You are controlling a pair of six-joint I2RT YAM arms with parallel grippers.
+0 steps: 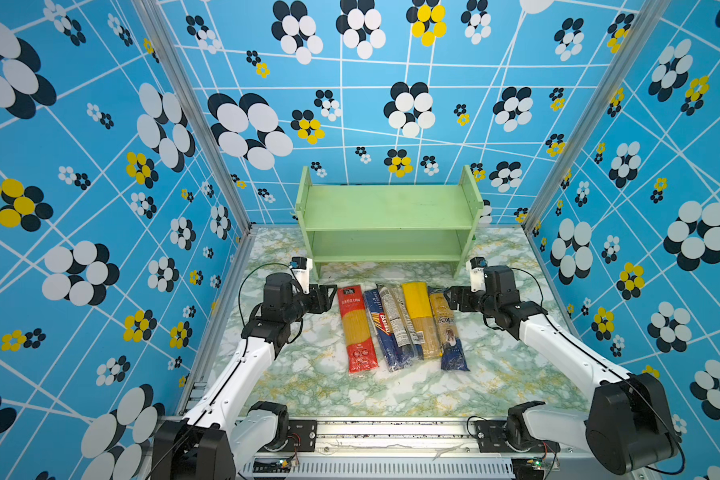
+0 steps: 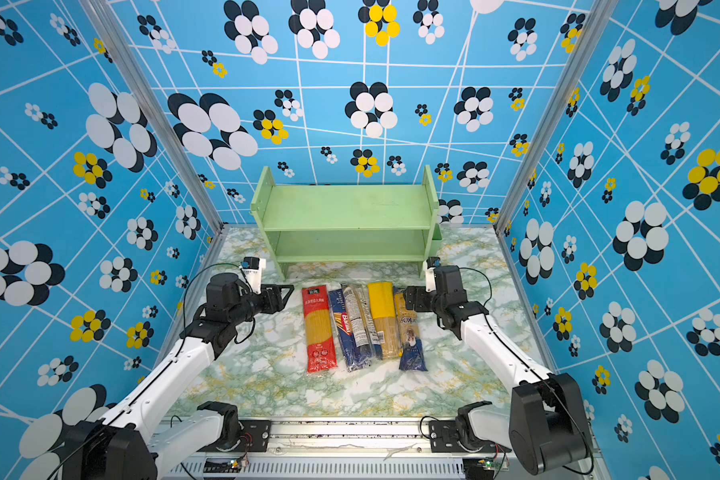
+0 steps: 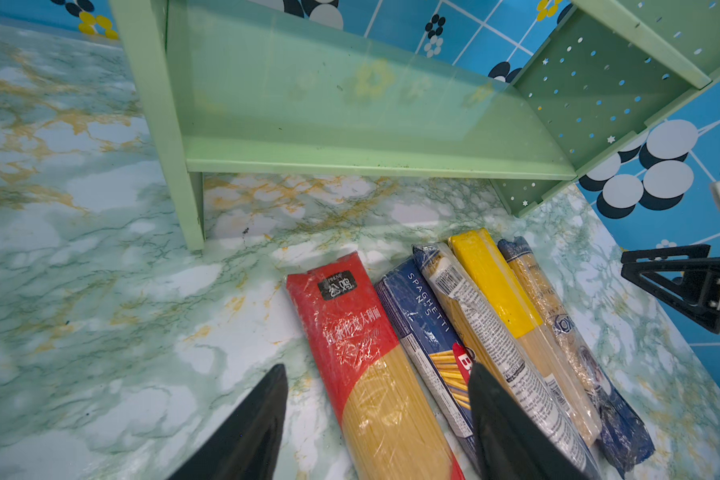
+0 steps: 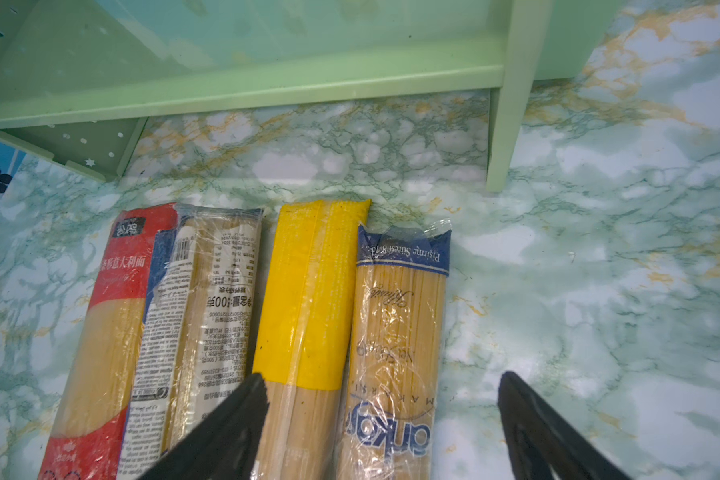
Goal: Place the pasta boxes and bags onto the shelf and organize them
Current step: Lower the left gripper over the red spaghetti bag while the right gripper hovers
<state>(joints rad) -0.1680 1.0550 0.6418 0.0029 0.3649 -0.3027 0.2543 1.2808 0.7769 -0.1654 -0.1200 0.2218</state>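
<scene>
Near the shelf front, left gripper and right gripper gape empty. Red bag touches dark blue Barilla; closing could pinch both.

Marbled tabletop, flowered blue walls

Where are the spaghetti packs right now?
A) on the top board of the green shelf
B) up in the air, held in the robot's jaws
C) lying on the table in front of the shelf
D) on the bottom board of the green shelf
C: all five spaghetti packs lie side by side on the table, in front of the shelf, and neither of its boards holds a pack.
</scene>
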